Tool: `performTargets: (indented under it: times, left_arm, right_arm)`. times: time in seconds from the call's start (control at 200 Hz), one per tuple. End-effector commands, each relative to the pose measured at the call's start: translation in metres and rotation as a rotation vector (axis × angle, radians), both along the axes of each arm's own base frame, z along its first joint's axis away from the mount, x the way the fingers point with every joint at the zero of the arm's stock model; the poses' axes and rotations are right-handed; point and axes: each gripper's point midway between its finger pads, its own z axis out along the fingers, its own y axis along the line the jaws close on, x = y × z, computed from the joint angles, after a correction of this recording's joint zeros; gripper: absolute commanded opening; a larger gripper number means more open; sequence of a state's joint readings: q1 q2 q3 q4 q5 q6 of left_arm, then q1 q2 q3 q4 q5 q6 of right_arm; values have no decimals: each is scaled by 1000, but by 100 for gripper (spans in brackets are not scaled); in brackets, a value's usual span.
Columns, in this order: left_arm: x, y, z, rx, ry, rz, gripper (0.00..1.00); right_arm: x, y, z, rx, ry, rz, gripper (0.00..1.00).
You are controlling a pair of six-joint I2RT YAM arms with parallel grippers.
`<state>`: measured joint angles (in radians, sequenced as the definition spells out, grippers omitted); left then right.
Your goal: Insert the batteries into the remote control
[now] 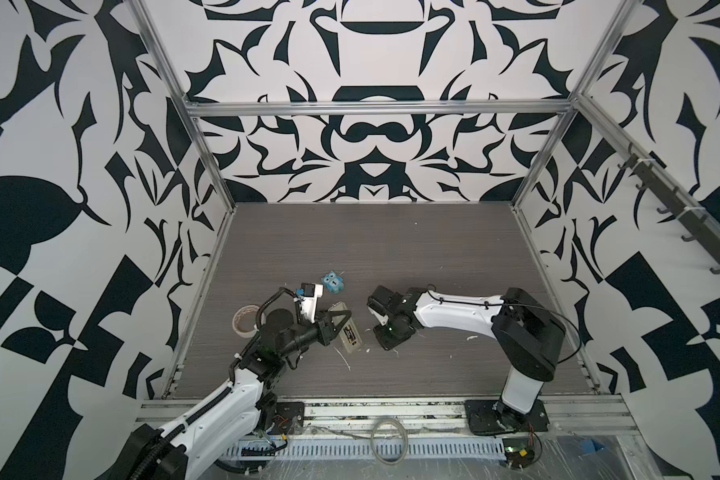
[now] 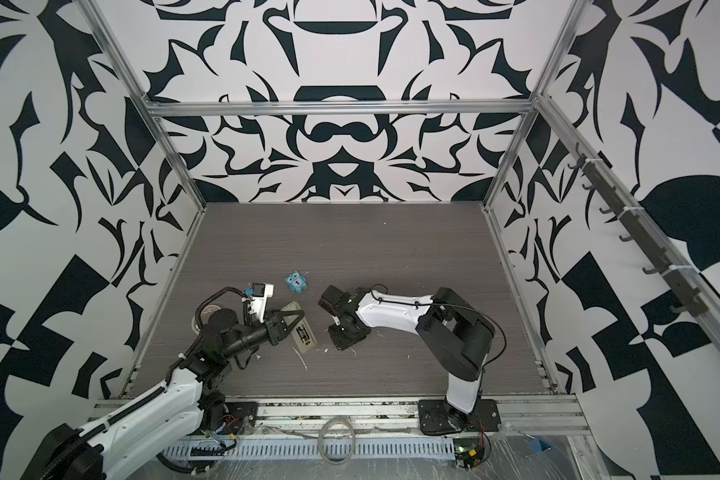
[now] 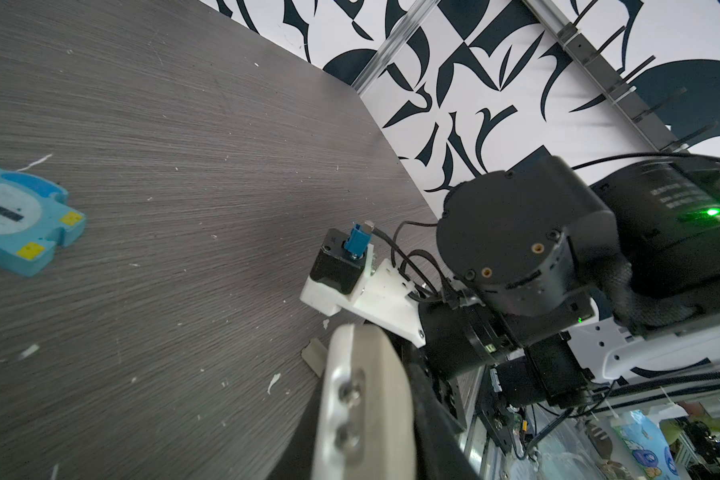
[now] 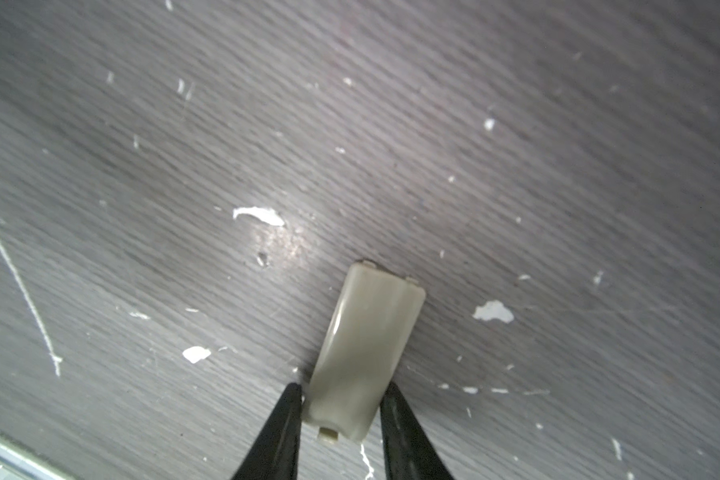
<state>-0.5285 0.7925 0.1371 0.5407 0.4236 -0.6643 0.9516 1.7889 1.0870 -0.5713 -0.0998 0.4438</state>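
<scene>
The pale remote control (image 1: pixel 347 328) (image 2: pixel 301 328) is held back-up above the table, left of the middle in both top views. Dark batteries (image 1: pixel 350 333) (image 2: pixel 304 333) with gold marks sit in its open bay. My left gripper (image 1: pixel 341 318) is shut across the remote's far half. In the left wrist view the remote's end (image 3: pixel 362 407) fills the space beside a dark finger (image 3: pixel 431 419). My right gripper (image 4: pixel 344 388) points down at the table just right of the remote. Its two black fingers are closing on both long sides of the small grey cover plate (image 4: pixel 371 332), which lies flat.
A blue owl figure marked "1" (image 1: pixel 333 282) (image 3: pixel 13 220) lies just beyond the remote. A roll of tape (image 1: pixel 244 320) sits behind the left arm. White flecks and a thin strip (image 1: pixel 341 357) litter the grey table. Metal frame rails edge the table.
</scene>
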Motion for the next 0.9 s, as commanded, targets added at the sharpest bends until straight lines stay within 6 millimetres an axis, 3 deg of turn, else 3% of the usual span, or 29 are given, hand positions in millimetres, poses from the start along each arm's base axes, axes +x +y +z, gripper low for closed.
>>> performTargets:
  times: [0.0, 0.525, 0.895]
  left_arm:
    - [0, 0, 3, -9, -23, -1, 0]
    - [2, 0, 0, 0, -15, 8, 0]
    - [20, 16, -7, -75, 26, 169, 0]
  right_arm:
    - [-5, -8, 0, -30, 1, 2, 33]
    - [-6, -12, 2, -20, -30, 18, 24]
    - [0, 2, 35, 107, -135, 75, 19]
